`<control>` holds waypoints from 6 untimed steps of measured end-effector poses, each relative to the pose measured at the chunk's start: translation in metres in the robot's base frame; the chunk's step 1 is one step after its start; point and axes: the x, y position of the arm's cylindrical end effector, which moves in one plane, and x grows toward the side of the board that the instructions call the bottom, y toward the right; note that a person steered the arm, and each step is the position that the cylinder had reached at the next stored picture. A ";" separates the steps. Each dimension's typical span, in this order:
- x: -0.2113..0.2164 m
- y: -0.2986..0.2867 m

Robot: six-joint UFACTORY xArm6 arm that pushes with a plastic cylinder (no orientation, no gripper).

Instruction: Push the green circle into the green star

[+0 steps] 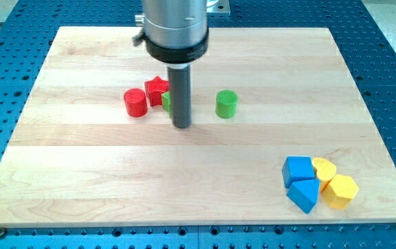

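The green circle (226, 104) stands on the wooden board (80, 159), right of centre just above the view's middle. The green star (166, 102) is mostly hidden behind my rod; only a green sliver shows at the rod's left. My tip (181, 126) rests on the board just in front of the green star and about 65 pixels to the left of the green circle, not touching the circle.
A red star (156, 88) and a red circle (135, 102) sit just left of the green star. At the view's bottom right lie a blue cube (297, 170), a blue triangle-like block (304, 195), a yellow heart-like block (323, 168) and a yellow hexagon (340, 190).
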 end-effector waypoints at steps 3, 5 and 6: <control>-0.037 0.038; -0.036 0.037; -0.036 0.037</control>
